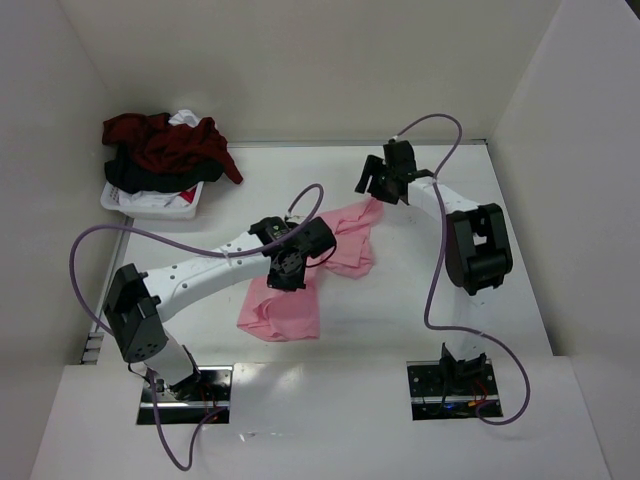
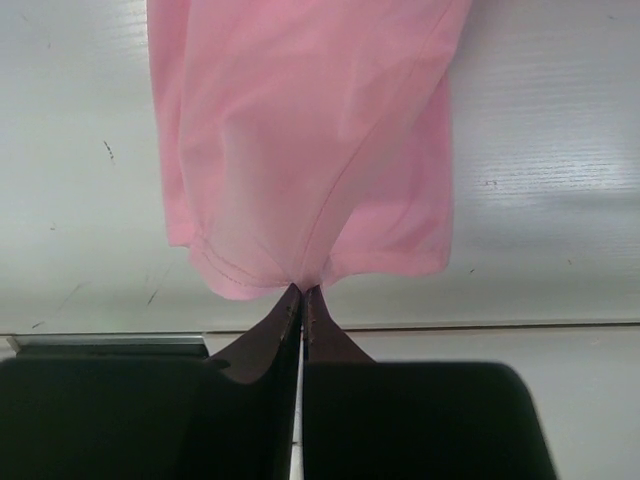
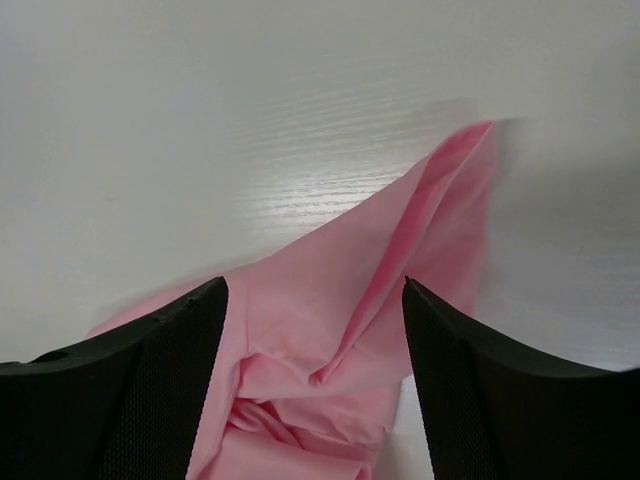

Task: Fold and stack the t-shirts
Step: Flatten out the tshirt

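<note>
A light pink t-shirt [image 1: 285, 315] lies crumpled across the middle of the table, one part stretching toward the far right. My left gripper [image 1: 290, 270] is shut on it, and the left wrist view shows the fingertips [image 2: 303, 290] pinching the hem of the pink t-shirt [image 2: 300, 130], which hangs away from them. My right gripper [image 1: 378, 187] hovers over the shirt's far-right end. In the right wrist view its jaws stand open [image 3: 315, 290], with bunched folds of the pink t-shirt [image 3: 330, 330] between the two fingers [image 3: 160, 370] but not clamped.
A heap of dark red, black and white t-shirts [image 1: 165, 145] spills out of a small white basket [image 1: 150, 205] at the back left. White walls enclose the table on the left, back and right. Purple cables loop from both arms.
</note>
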Tool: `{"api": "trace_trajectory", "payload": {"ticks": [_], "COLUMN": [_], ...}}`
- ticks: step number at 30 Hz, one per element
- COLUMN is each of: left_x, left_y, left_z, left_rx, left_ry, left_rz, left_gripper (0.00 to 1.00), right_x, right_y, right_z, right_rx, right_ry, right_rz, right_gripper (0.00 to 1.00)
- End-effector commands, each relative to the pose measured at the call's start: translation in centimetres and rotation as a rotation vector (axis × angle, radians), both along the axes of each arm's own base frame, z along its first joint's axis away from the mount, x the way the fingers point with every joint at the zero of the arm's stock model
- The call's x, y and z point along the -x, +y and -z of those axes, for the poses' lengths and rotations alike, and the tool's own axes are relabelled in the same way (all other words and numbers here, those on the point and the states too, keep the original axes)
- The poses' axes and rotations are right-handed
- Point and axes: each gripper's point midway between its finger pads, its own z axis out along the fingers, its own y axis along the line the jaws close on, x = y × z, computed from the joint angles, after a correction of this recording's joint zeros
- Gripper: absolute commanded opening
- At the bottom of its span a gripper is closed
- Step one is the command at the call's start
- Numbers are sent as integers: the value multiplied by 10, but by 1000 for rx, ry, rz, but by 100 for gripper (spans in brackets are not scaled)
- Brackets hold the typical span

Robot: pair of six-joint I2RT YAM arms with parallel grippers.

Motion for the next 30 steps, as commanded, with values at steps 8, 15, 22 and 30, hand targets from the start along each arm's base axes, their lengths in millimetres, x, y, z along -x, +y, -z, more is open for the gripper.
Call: {"api": "trace_trajectory", "payload": {"ticks": [8, 15, 22, 30], "left_x": [-10, -14, -16, -18], "left_y": [6, 8, 14, 21], "left_z": [-10, -7, -7, -7], "left_rx": [12, 26, 23, 9], "left_ry": [-19, 4, 4, 11], "left_rz": [-34, -16, -24, -25], "left_gripper": [0, 0, 0, 0], "right_x": [-14, -19, -26, -33], "right_y": [-8, -2, 0, -3], "right_z": [7, 31, 37, 19], "right_rx": [45, 21, 10, 9], "right_ry": [-8, 36, 47, 15], "right_rz": [18, 22, 37, 71], "right_gripper": [82, 72, 52, 13]}}
